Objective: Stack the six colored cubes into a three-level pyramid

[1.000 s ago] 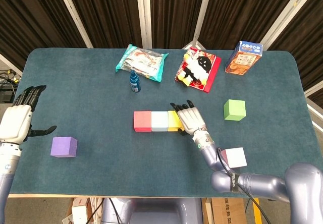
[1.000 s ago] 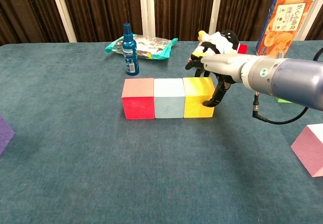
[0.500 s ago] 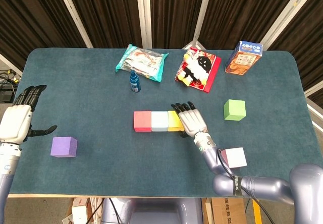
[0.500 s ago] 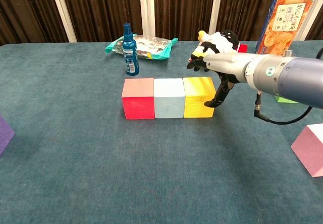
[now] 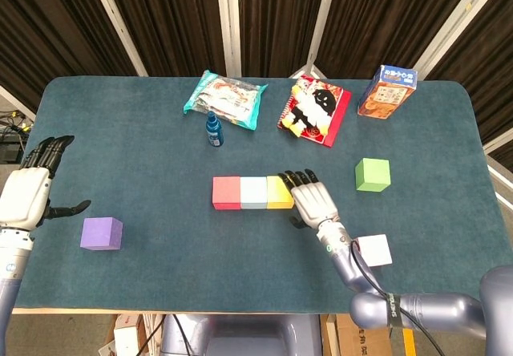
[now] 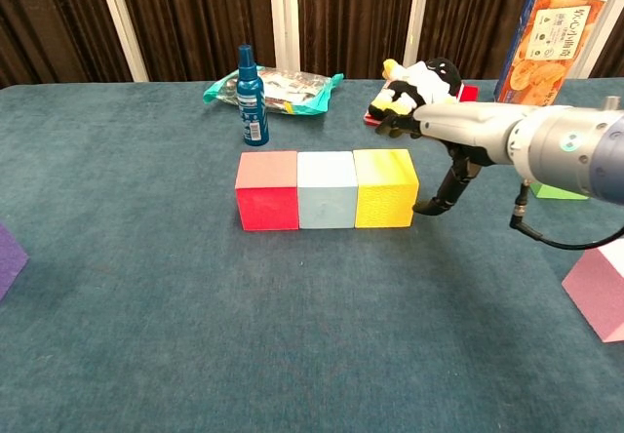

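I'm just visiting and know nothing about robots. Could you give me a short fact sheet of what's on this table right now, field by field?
row of blocks: red block, pale blue block, yellow block, side by side
loose blocks: purple block, green block, pink block
right robot hand: empty, just right of the yellow block
left robot hand: empty, at the table's left edge
far side: spray bottle, snack bag, plush cow toy on a red booklet, carton

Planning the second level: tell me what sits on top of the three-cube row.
Nothing: the tops of the red cube, light blue cube and yellow cube are bare and fully visible.
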`<state>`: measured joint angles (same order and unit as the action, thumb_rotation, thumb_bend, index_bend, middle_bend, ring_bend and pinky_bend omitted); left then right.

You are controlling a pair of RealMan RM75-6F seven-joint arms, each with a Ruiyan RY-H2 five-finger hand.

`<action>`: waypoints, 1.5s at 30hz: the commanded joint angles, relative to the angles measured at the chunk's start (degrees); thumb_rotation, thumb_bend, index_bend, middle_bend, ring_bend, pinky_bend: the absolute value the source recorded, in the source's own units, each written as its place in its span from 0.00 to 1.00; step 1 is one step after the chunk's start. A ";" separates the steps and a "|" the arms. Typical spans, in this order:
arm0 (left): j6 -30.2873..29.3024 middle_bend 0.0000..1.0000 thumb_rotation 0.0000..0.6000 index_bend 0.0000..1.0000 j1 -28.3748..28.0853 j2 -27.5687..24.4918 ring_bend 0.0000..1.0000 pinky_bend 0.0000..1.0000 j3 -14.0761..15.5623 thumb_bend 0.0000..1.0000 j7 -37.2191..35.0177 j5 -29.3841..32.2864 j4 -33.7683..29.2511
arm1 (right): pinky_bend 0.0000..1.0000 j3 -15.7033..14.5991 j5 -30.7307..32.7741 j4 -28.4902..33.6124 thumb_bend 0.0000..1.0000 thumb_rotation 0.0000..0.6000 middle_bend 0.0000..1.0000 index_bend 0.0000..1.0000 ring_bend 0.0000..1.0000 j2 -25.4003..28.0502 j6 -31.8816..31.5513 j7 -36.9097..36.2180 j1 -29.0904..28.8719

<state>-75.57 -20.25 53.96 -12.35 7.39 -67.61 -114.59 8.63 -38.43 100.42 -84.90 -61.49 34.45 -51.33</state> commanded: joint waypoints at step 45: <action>0.41 0.05 1.00 0.00 0.05 0.27 0.04 0.11 0.32 0.14 -0.01 -0.18 0.13 | 0.00 -2.66 3.48 0.59 0.33 1.00 0.09 0.00 0.07 0.66 1.23 1.24 2.55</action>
<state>-75.15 -20.20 54.23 -12.03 7.38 -67.78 -114.45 5.92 -34.96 101.07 -84.15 -60.27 35.66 -48.72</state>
